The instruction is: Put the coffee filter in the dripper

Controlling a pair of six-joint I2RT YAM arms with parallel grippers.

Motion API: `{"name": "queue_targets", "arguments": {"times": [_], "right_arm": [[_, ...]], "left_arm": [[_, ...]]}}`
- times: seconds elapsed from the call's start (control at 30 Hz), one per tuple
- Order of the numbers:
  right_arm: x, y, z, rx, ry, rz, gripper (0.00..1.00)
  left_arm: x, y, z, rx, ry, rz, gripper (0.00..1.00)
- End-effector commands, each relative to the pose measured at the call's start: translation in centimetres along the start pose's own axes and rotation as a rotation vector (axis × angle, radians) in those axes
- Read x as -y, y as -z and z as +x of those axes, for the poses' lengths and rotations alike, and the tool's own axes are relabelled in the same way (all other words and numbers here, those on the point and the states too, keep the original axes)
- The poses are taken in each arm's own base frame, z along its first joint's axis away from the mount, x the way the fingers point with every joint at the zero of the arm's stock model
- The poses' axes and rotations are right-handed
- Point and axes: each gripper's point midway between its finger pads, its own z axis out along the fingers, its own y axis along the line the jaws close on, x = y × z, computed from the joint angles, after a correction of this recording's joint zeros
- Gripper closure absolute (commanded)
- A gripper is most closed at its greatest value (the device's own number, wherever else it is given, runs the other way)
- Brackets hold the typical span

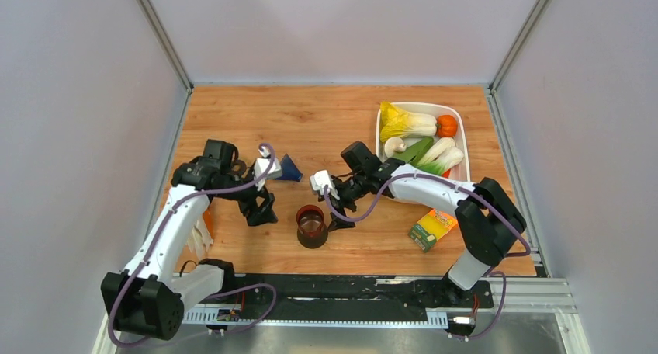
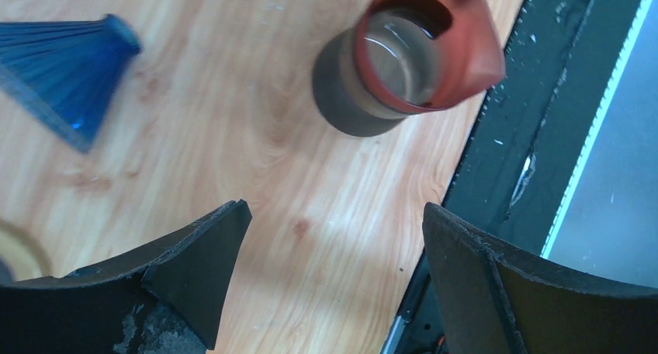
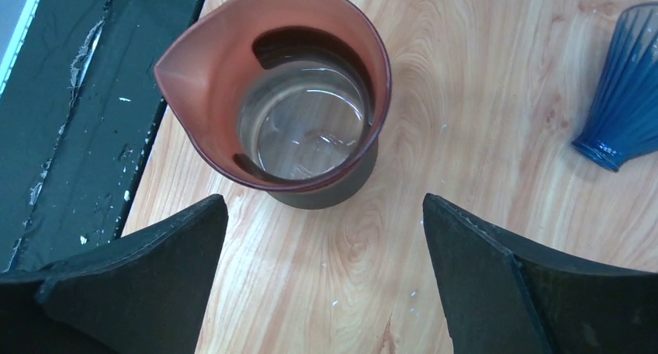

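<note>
We're seeing both end effectors spread wide, nothing btwn the fingers. The left end effector (image 2: 334,222) and right end effector (image 3: 322,206) are hovering low on either side of the dripper (image 3: 306,129), which is standing upright near the middle of the worktop's (image 1: 326,121) near edge. Coffee filter (image 1: 200,241): we're making out a blue fluted cone, apart from the dripper. The filter is lying farther in toward the centre. A veg tub (image 1: 423,105) is sitting in the far right corner.
</note>
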Motion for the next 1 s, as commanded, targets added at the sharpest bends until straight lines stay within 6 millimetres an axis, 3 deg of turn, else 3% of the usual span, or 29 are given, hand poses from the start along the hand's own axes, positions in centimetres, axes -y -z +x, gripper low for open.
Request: {"name": "queue_targets", "arguments": {"times": [0.0, 0.17, 0.33, 0.6, 0.7, 0.8, 0.83, 0.97], "right_arm": [[1.2, 1.5, -1.6, 0.032, 0.039, 0.044, 0.00], [0.5, 4.5, -0.4, 0.009, -0.053, 0.099, 0.00], [-0.1, 7.2, 1.7, -0.039, -0.104, 0.177, 0.00], [-0.9, 10.6, 3.8, -0.078, -0.165, 0.277, 0.00], [-1.2, 10.9, 3.9, -0.082, -0.170, 0.293, 0.00], [-1.5, 11.0, 4.4, -0.095, -0.186, 0.302, 0.00], [-1.4, 11.0, 4.5, -0.099, -0.190, 0.307, 0.00], [-1.4, 11.2, 4.6, -0.106, -0.200, 0.325, 0.00]], "left_arm": [[0.1, -1.8, -0.7, 0.047, -0.110, -0.049, 0.09], [1.7, -4.8, 0.2, -0.002, -0.155, -0.001, 0.16], [1.9, -7.9, -0.3, 0.007, -0.155, 0.014, 0.23], [-0.5, -11.1, -4.5, 0.082, -0.150, 0.010, 0.33], [-1.8, -11.9, -7.0, 0.124, -0.178, 0.000, 0.36], [-3.2, -13.5, -8.1, 0.134, -0.167, 0.003, 0.37], [-3.8, -13.6, -9.5, 0.162, -0.174, -0.012, 0.37], [-5.4, -15.3, -11.2, 0.184, -0.125, -0.015, 0.37]]}}
